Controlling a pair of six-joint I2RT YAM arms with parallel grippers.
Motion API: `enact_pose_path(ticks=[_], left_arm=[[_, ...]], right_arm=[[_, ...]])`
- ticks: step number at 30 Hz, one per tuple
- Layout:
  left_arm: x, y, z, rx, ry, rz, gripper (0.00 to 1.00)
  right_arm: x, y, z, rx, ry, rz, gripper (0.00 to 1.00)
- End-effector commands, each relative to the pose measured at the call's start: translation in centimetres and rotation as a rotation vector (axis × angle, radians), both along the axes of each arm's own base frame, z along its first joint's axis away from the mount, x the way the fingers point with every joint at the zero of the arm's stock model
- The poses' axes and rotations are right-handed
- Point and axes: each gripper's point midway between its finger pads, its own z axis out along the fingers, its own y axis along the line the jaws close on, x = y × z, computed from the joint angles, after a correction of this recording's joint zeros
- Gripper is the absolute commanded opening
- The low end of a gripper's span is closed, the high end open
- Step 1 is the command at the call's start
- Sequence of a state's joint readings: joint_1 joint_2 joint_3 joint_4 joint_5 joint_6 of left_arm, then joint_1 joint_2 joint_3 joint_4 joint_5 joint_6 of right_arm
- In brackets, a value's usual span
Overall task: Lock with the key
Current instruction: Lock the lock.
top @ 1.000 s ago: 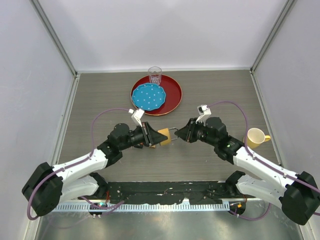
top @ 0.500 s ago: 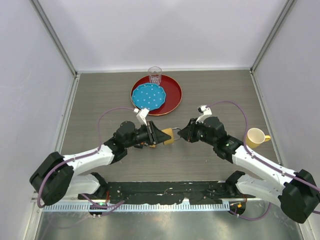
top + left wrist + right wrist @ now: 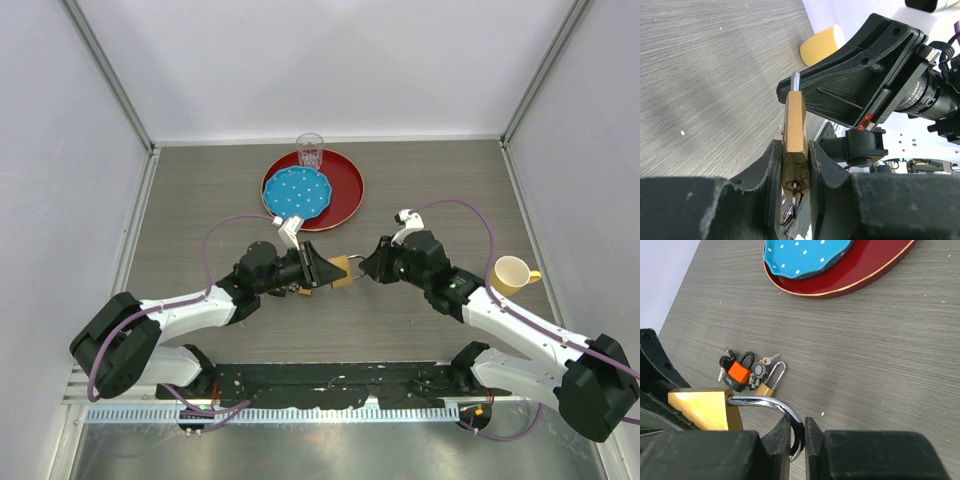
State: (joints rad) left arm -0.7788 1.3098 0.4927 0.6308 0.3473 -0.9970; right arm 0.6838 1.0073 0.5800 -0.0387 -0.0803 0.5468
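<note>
My left gripper (image 3: 318, 270) is shut on the body of a large brass padlock (image 3: 338, 271), held off the table between the two arms. In the left wrist view the brass padlock (image 3: 795, 125) stands between the fingers, with a key (image 3: 795, 197) and its ring in the keyhole. My right gripper (image 3: 366, 268) is shut on the padlock's steel shackle (image 3: 771, 405), which stands out of the body on one side. The right gripper (image 3: 798, 440) pinches the curved end of the shackle.
An orange padlock (image 3: 738, 373), a small brass padlock (image 3: 768, 385) and loose keys lie on the table below the left gripper. A red tray (image 3: 340, 190) with a blue dotted plate (image 3: 296, 193) and a glass (image 3: 310, 150) stands behind. A yellow cup (image 3: 511, 273) sits at the right.
The left arm has carried the padlock to the right, toward the right gripper. The right gripper has stayed shut on the shackle.
</note>
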Motion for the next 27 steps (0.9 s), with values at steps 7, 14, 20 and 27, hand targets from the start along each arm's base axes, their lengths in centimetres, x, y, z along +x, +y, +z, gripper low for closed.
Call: enact_pose_path(ticks=[7, 14, 20, 27], left_arm=[[-0.3, -4.1, 6.3, -0.183, -0.145, -0.061, 0.0], [-0.6, -6.7, 7.4, -0.222, -0.165, -0.11, 0.0], [-0.4, -7.6, 7.7, -0.237, -0.177, -0.107, 0.0], [-0.3, -8.8, 5.4, -0.156, -0.154, -0.091, 0.0]], right_arm=[[-11.7, 9.0, 23.4, 0.652, -0.397, 0.713, 0.02], [-13.0, 9.1, 24.8, 0.682, -0.429, 0.77, 0.02], [-14.8, 8.4, 27.1, 0.762, -0.474, 0.835, 0.02], [-16.2, 7.3, 29.5, 0.831, -0.52, 0.878, 0.02]])
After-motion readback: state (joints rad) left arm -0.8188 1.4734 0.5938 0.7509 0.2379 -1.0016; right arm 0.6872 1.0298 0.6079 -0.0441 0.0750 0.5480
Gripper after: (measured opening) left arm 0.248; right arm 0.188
